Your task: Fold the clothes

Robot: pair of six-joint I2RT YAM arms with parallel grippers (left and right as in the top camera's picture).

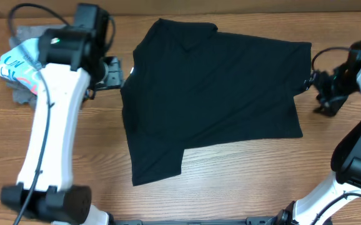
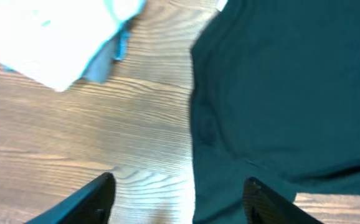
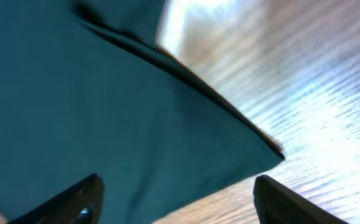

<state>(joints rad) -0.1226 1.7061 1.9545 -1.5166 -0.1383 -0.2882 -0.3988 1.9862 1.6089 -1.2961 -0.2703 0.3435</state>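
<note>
- Two grippers flank the black T-shirt [image 1: 212,94], which lies spread flat across the middle of the table [image 1: 230,187].
- The left gripper [image 2: 180,196] hovers over the shirt's left edge. Its jaws are wide apart and hold nothing, with bare wood under one finger and cloth under the other.
- The right gripper [image 3: 177,199] hangs over the shirt's right-hand corner, equally wide open and empty.
- The step in hand looks like taking hold of opposite edges for a first fold.
- To do it well, each gripper should come straight down astride its edge and pinch close to the border. Both should lift evenly so the soft cloth does not bunch.
- The light blue printed shirt [image 1: 15,65] lies near the left arm, so that side's sweep should stay clear of it.
</note>
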